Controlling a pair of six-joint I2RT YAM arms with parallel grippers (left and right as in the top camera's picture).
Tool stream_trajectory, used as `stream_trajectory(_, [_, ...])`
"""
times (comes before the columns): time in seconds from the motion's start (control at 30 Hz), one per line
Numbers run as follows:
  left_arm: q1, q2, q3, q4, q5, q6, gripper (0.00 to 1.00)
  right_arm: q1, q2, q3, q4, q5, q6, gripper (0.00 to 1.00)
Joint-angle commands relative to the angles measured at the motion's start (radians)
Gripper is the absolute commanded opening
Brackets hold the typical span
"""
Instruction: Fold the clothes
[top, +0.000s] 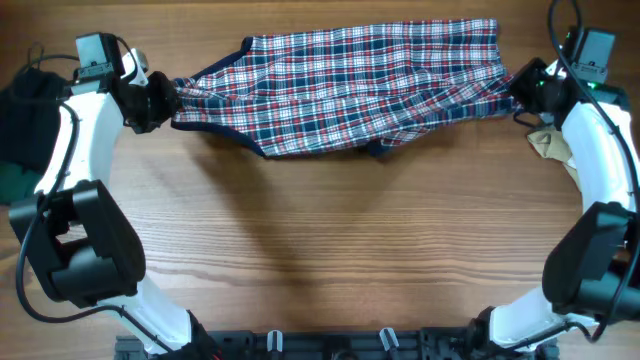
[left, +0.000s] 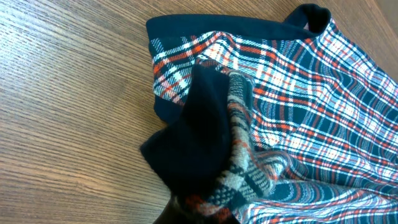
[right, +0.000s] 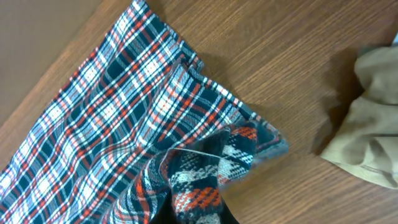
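The red, navy and white plaid garment (top: 350, 85) with navy trim is stretched across the far side of the wooden table. My left gripper (top: 158, 100) is shut on its left end. My right gripper (top: 522, 88) is shut on its right end. In the left wrist view the plaid cloth (left: 298, 106) bunches with navy trim into my jaws (left: 202, 211). In the right wrist view the plaid cloth (right: 118, 118) bunches up at my jaws (right: 196, 208). The fingertips are hidden by fabric in both wrist views.
A beige garment (top: 556, 146) lies at the right edge by the right arm, also in the right wrist view (right: 370, 124). Dark clothing (top: 25, 110) sits at the far left edge. Bare wooden table (top: 330, 250) lies in front.
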Motion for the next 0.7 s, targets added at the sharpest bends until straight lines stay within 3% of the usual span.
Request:
stream_trajectory(0.0, [0.007,-0.023,0.023,0.008,0.008,-0.016,0.04,0.008,0.088,0.024,0.035,-0.011,0.018,0.05])
stream_trajectory(0.47, [-0.059,0.015,0.021,0.088,-0.013,-0.016,0.04,0.044,0.239,0.024,0.271,-0.021,0.024,0.04])
stream_trajectory(0.67, [-0.06,0.016,0.021,0.081,-0.045,-0.016,0.05,0.053,0.262,0.024,0.337,-0.021,0.033,0.47])
